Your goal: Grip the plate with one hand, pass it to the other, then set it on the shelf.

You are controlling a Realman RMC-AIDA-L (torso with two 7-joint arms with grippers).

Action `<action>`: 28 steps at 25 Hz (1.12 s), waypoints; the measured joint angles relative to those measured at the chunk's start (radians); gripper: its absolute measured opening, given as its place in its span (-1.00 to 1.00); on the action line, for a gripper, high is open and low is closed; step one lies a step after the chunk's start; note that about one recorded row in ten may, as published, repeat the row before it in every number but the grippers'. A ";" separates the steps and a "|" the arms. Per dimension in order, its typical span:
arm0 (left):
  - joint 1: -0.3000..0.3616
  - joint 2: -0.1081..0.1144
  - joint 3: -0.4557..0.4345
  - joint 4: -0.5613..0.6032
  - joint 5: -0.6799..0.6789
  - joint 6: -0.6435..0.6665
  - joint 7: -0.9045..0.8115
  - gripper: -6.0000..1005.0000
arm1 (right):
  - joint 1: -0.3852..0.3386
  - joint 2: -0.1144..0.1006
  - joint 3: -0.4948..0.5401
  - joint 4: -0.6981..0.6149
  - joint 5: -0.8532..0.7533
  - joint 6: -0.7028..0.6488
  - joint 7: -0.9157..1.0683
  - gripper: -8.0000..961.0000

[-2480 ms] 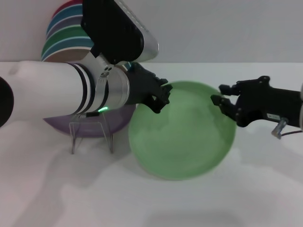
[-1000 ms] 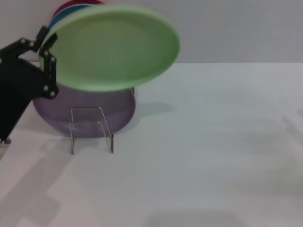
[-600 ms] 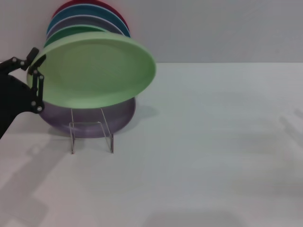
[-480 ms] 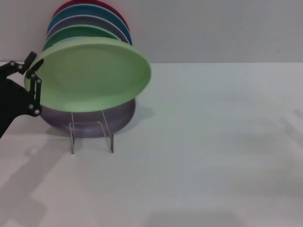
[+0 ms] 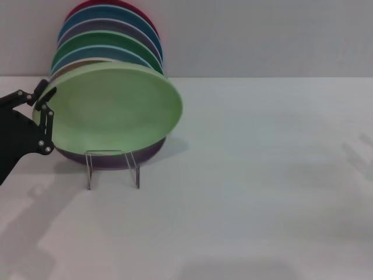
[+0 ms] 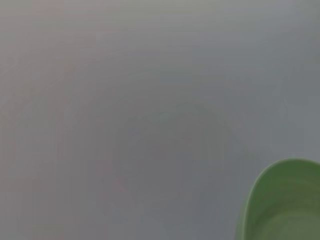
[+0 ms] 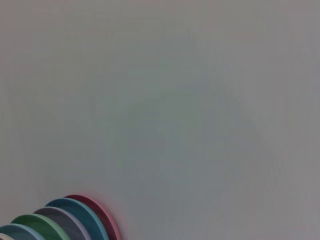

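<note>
**Seating the mint plate into the front of the rack**

The left gripper (image 5: pixel 42 119), black, at the left edge of the head view, is clamped on the left rim of the round, shallow, matte pale mint green plate (image 5: pixel 111 108). The plate is tilted, face toward the camera, held in front of a row of upright plates on the clear wire shelf rack (image 5: pixel 112 168). Its lower edge sits just above the rack's front posts and covers most of the lilac plate (image 5: pixel 111 158) behind it. Cannot tell if the rim touches the lilac plate or the wire yet. Behind stand the darker green plate (image 5: pixel 102 41), a blue one, a grey-purple one and a dark red one (image 5: pixel 93 6). The left wrist view shows only a slice of the mint rim (image 6: pixel 282 202). The right gripper is not in view now; its wrist camera sees the stack's edges far off, so its arm looks parked.

Judgement: the handover looks done and the placing step is nearly finished.

To do it well:
- lower slowly until the bottom rim catches a free slot, not the lilac plate's
- tip the plate more upright to match its neighbours
- release only once the wire carries the weight
- back out sideways so the fingers don't drag the rim

Risk: a light rack may slide or tip if pushed.
</note>
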State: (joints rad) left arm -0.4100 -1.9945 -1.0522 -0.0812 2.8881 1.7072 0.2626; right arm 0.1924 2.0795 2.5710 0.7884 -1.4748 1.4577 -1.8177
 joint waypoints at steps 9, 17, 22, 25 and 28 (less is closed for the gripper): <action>0.002 -0.051 -0.054 0.001 -0.004 -0.061 0.075 -0.78 | 0.001 -0.002 0.001 0.001 0.000 0.006 -0.001 0.33; 0.011 -0.065 -0.061 -0.018 -0.002 -0.104 0.124 -0.41 | -0.006 -0.002 0.004 0.005 -0.002 0.006 -0.003 0.35; 0.036 -0.065 -0.066 -0.034 -0.004 -0.079 0.126 -0.25 | -0.012 0.001 0.009 0.001 -0.001 0.011 -0.053 0.36; 0.169 -0.074 -0.234 -0.134 -0.008 0.010 0.048 -0.15 | -0.020 0.007 0.010 -0.037 0.041 0.020 -0.185 0.36; 0.181 -0.078 -0.342 -0.129 -0.015 -0.002 -0.102 -0.04 | -0.025 0.010 0.001 -0.149 0.164 0.027 -0.371 0.37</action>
State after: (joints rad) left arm -0.2294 -2.0729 -1.3942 -0.2102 2.8730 1.7054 0.1603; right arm 0.1676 2.0899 2.5718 0.6395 -1.3112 1.4849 -2.1888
